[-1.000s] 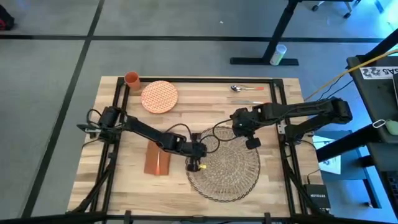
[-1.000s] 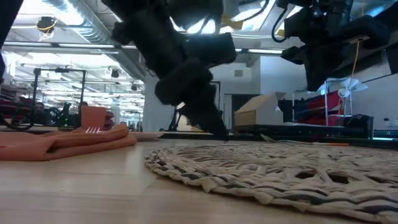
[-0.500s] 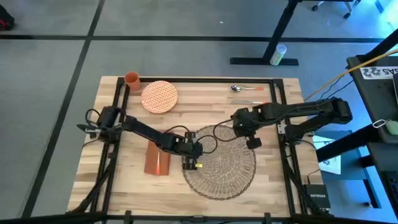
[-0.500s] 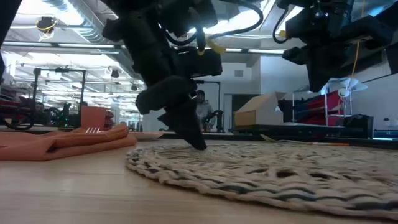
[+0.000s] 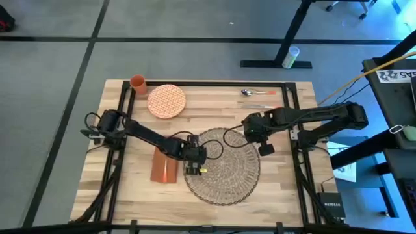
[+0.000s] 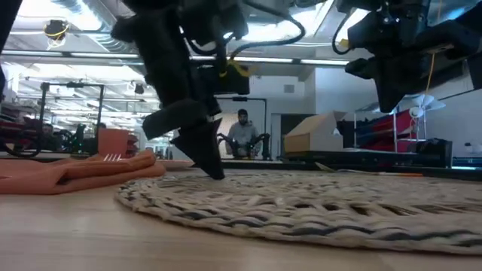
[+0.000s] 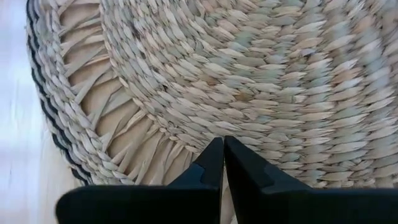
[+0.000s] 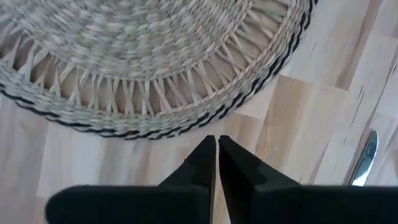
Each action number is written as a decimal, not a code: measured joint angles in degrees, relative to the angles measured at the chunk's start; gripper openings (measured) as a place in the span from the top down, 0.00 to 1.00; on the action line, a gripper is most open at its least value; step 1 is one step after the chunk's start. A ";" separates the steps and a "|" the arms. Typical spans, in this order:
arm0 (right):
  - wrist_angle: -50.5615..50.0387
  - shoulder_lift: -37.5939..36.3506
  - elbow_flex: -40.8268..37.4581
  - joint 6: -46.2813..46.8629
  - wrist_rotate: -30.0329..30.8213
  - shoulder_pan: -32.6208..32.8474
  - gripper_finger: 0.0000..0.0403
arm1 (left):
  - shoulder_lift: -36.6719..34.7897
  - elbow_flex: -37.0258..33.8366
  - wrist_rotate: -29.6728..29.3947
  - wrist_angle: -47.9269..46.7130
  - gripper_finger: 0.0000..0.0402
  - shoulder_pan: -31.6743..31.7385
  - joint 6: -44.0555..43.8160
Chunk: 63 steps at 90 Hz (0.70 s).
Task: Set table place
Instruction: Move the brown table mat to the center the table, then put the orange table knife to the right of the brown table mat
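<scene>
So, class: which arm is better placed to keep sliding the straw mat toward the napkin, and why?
Left. The left gripper is shut with its fingertips pressed on the mat near the napkin. The right gripper, also shut, sits over bare table off the mat's rim.

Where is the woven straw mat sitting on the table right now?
In the high view the mat lies at the table's near-centre, right of the orange napkin, with the left gripper pressed on its left rim.

Overhead camera straight down, low camera level across the table (image 5: 136, 195), wrist cameras close, apparently all sharing the place (image 5: 224, 170)
</scene>
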 joint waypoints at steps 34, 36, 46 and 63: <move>0.14 -0.02 0.00 0.00 0.46 0.00 0.99 | -6.44 -4.29 -1.01 -0.21 1.00 -0.04 -2.30; 0.14 -0.02 0.00 0.00 0.53 0.00 0.99 | -6.79 -4.29 -1.18 -0.22 1.00 -0.04 -2.21; 0.38 -0.02 0.00 0.03 2.18 0.00 0.99 | -8.77 -4.27 -1.51 0.29 1.00 -0.21 -0.98; 0.33 -0.02 0.00 2.19 12.73 -0.53 0.99 | -12.80 -4.22 -2.17 4.54 1.00 -0.09 1.30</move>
